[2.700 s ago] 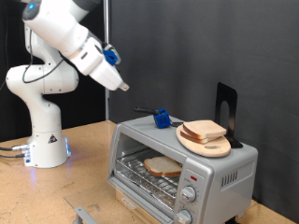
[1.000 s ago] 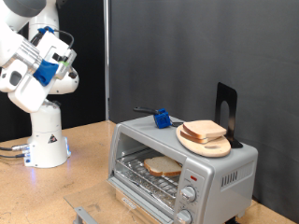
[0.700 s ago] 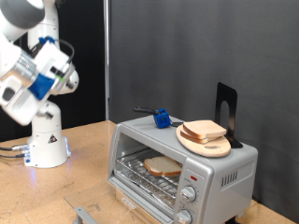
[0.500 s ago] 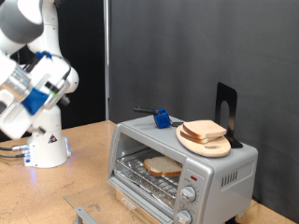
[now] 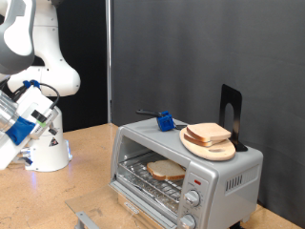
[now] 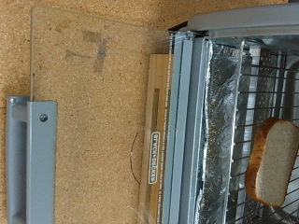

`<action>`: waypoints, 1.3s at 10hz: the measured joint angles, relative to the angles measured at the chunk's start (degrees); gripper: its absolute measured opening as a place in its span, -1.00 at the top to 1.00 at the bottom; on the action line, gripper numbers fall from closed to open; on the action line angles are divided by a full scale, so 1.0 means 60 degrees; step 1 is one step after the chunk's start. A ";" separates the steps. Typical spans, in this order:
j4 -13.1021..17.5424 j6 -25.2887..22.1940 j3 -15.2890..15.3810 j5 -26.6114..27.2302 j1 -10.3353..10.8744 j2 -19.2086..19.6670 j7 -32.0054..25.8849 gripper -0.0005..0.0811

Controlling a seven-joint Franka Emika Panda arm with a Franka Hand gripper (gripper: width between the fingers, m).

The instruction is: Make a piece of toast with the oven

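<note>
The silver toaster oven (image 5: 229,174) stands at the exterior view's right with its glass door (image 6: 89,112) folded down flat. A slice of pale bread (image 5: 167,171) lies on the wire rack inside and also shows in the wrist view (image 6: 276,173). More slices (image 5: 208,134) lie on a round wooden board on the oven's top. My gripper (image 5: 11,148) hangs low at the exterior view's left edge, far from the oven, and holds nothing that shows. Its fingers do not show in the wrist view.
A blue-headed tool (image 5: 164,121) and a black stand (image 5: 230,110) sit on the oven top. The door's grey handle (image 6: 26,159) juts out over the cork tabletop (image 5: 86,153). The robot base (image 5: 46,148) stands at the left.
The arm has swung from above the oven's left side away to the exterior view's left and down low. The bread and the oven have not moved.
</note>
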 joint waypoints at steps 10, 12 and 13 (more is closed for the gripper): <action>-0.0918 0.3301 0.0862 0.2102 0.0573 0.1997 -0.1615 -0.99; -0.0983 0.3850 0.1172 0.2393 0.0739 0.2415 -0.1794 -0.99; -0.1026 0.4031 0.1285 0.2441 0.0783 0.2566 -0.1844 -0.99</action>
